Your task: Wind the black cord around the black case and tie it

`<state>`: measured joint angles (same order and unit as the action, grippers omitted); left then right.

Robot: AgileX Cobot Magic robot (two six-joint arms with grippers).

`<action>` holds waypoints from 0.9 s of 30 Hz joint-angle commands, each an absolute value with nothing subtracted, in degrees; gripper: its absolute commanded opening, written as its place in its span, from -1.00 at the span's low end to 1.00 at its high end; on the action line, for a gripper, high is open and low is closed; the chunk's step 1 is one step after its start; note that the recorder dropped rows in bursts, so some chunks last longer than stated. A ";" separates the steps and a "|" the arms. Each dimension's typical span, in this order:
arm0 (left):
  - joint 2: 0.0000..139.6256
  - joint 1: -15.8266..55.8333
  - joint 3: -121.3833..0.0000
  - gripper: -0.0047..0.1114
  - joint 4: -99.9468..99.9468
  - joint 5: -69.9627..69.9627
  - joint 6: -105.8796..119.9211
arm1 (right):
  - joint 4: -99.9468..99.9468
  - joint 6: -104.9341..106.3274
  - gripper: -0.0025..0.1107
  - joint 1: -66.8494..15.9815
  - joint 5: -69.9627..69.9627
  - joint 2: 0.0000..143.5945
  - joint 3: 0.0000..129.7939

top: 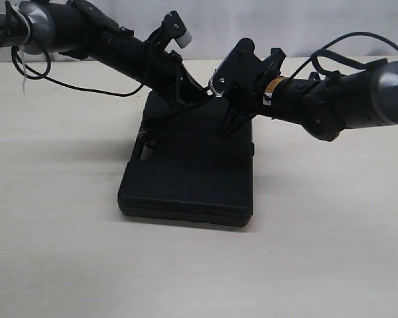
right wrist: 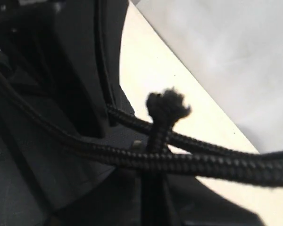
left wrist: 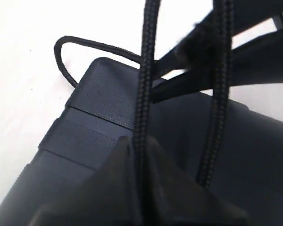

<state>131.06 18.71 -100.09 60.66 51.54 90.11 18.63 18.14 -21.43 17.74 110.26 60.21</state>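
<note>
The black case (top: 186,175) lies flat on the table, and both arms meet over its far end. My left gripper (left wrist: 140,143) is shut on a strand of the black cord (left wrist: 146,70), which runs straight out from its jaws. A second strand (left wrist: 217,108) hangs beside it, and a loop (left wrist: 61,56) curls onto the table past the case corner (left wrist: 99,99). My right gripper (right wrist: 153,172) is shut on a short upright piece of the cord ending in a frayed tip (right wrist: 167,106). Two other strands (right wrist: 188,162) cross in front of it. In the exterior view the left gripper (top: 198,99) and right gripper (top: 227,126) are close together.
The pale table (top: 53,238) stretches around the case on all sides. A thin robot cable (top: 66,83) droops from the left arm at the back left, and another loops above the right arm (top: 338,50). A white wall stands behind.
</note>
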 commanded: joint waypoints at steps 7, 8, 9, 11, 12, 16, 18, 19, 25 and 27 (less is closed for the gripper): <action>132.32 18.71 -100.04 -0.92 62.99 49.26 89.67 | 18.87 14.35 -0.45 -21.50 20.72 109.79 60.26; 132.32 18.71 -100.04 -0.92 63.28 49.26 89.67 | 18.87 14.35 -0.35 -21.50 20.72 109.79 60.26; 132.32 18.71 -100.04 -0.92 63.55 49.26 89.67 | 18.87 14.35 -0.26 -21.50 20.72 109.79 60.26; 132.32 18.71 -100.04 -0.92 63.55 49.26 89.67 | 18.87 14.35 -0.14 -21.50 20.10 109.64 60.26; 132.32 18.71 -100.04 -0.92 63.67 49.26 89.67 | 18.87 14.78 -0.09 -21.50 18.61 109.38 60.26; 132.32 18.71 -100.04 -0.92 63.65 49.15 89.67 | 18.07 15.58 -0.01 -21.50 9.46 107.23 60.26; 132.32 18.71 -100.04 -0.92 63.65 49.15 89.67 | 17.00 15.75 0.01 -21.50 6.43 105.85 60.26; 132.32 18.71 -100.04 -0.92 63.65 49.15 89.67 | 17.00 15.75 0.01 -21.50 5.61 105.39 60.26; 132.32 18.71 -100.04 -0.92 63.65 49.25 89.67 | 17.00 15.63 0.00 -20.78 1.64 103.21 60.26; 132.32 18.71 -100.04 -0.92 63.69 49.15 89.67 | 17.00 15.17 0.00 -20.12 3.56 104.64 59.24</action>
